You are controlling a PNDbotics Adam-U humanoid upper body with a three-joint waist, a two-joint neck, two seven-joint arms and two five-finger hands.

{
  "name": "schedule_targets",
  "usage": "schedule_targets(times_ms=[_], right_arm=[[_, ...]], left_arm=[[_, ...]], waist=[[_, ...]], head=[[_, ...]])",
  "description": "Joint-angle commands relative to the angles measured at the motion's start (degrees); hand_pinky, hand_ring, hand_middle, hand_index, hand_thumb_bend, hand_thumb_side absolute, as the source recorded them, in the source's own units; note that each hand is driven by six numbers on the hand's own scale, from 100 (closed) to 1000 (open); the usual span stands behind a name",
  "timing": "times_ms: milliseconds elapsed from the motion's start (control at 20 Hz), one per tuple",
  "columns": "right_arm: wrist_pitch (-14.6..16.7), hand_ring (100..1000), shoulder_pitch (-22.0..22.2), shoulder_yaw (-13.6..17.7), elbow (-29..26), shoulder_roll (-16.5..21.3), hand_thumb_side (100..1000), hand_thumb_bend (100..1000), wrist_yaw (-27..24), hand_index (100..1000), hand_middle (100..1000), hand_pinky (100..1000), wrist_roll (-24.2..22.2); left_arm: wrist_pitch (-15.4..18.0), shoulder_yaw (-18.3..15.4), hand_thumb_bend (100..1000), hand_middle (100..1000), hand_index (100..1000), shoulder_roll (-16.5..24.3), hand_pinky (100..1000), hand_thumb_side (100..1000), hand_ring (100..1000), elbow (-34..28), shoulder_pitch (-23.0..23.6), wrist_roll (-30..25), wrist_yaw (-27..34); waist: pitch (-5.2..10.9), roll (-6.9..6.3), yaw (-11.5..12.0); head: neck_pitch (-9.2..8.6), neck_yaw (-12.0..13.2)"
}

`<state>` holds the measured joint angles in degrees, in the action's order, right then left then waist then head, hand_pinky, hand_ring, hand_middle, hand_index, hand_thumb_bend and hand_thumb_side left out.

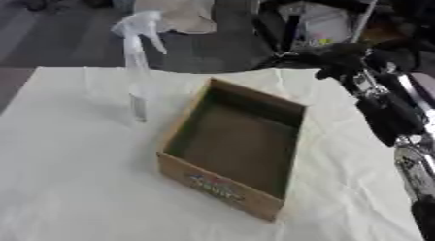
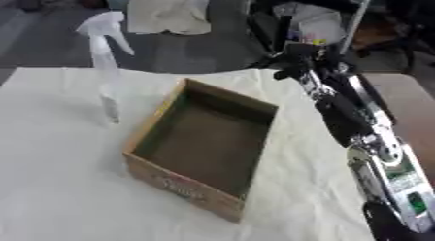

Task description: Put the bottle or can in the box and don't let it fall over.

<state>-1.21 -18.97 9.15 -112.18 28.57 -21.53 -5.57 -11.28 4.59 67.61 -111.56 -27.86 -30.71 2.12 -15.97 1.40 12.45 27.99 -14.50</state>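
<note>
A clear spray bottle [image 1: 136,79] with a white trigger head stands upright on the white-clothed table [image 1: 68,177], just left of the box's far left corner. The open cardboard box [image 1: 223,187] lies at an angle in the middle, with nothing inside it and a printed label on its front wall. My right arm reaches up along the right side. Its black hand [image 2: 293,65] hangs over the table's far edge, beyond the box's far right corner and well apart from the bottle. The hand is too blurred to show how its fingers stand. My left hand does not show.
Beyond the table's far edge lie a grey floor, a pale cloth heap [image 1: 183,11] and dark chairs and gear [image 2: 314,16]. A brown surface [image 2: 412,104] shows past the cloth's right edge. Bare cloth stretches left of and in front of the box.
</note>
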Motion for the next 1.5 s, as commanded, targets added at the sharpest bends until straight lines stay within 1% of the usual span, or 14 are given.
schedule_targets(times_ms=[50, 250, 450, 650, 800, 950, 1050, 1250, 1500], right_arm=[[0.12, 669, -0.23, 0.25, -0.40, 1.99, 419, 100, 0.15, 781, 713, 920, -0.32], [0.03, 669, -0.21, -0.01, -0.29, 2.21, 419, 100, 0.01, 781, 713, 920, -0.59], [-0.01, 669, 0.04, -0.03, -0.13, 2.36, 421, 100, 0.05, 780, 712, 921, -0.75], [-0.06, 668, 0.58, 0.05, 0.15, 2.48, 427, 100, 0.28, 780, 711, 922, -0.84], [-0.18, 667, 0.84, 0.04, 0.25, 2.61, 430, 100, 0.56, 780, 710, 922, -0.96], [-0.34, 667, 1.08, -0.05, 0.42, 2.87, 433, 100, 0.60, 779, 709, 923, -1.12], [-0.44, 667, 1.06, -0.09, 0.47, 2.80, 432, 100, 0.51, 780, 709, 923, -1.20], [-0.46, 667, 0.73, -0.32, 0.41, 2.97, 429, 100, 0.32, 779, 709, 922, -1.42], [-0.36, 667, 0.60, -0.53, 0.48, 3.19, 433, 100, 0.34, 779, 709, 923, -1.69]], left_arm=[[0.17, 0.55, 100, 782, 843, 2.16, 883, 956, 747, 1.72, -4.23, -2.22, -0.28], [0.39, 2.46, 100, 781, 843, 0.40, 883, 952, 747, 5.44, -11.28, -5.12, -0.93], [1.00, 4.21, 100, 786, 849, -1.98, 883, 949, 754, 8.87, -17.34, -7.67, -2.51], [1.83, 4.79, 100, 785, 845, -4.74, 883, 938, 751, 11.42, -23.31, -9.30, -4.50], [2.26, 5.65, 100, 787, 850, -6.84, 881, 929, 758, 14.30, -26.94, -10.43, -5.94], [2.64, 7.75, 100, 791, 860, -8.60, 878, 942, 769, 17.31, -29.27, -12.16, -8.13], [3.21, 8.85, 100, 792, 863, -9.77, 877, 947, 772, 18.50, -30.61, -13.20, -9.01], [3.76, 10.45, 100, 791, 859, -12.04, 880, 954, 768, 20.71, -32.82, -14.51, -9.85], [4.39, 11.70, 100, 792, 860, -13.45, 880, 956, 768, 22.06, -34.25, -15.39, -10.76]], waist=[[1.43, -0.38, 0.13], [1.84, -0.77, 0.17], [2.05, -1.04, 0.13], [2.19, -1.31, 0.41], [2.28, -1.73, 0.68], [2.45, -2.26, 0.94], [2.54, -2.48, 0.95], [2.66, -2.58, 0.56], [2.52, -2.60, 0.05]], head=[[-0.33, -0.56], [-0.23, -0.63], [-0.13, -0.12], [0.49, -0.05], [1.19, 0.34], [1.30, 0.14], [1.06, 0.03], [0.82, 0.00], [0.67, 0.41]])
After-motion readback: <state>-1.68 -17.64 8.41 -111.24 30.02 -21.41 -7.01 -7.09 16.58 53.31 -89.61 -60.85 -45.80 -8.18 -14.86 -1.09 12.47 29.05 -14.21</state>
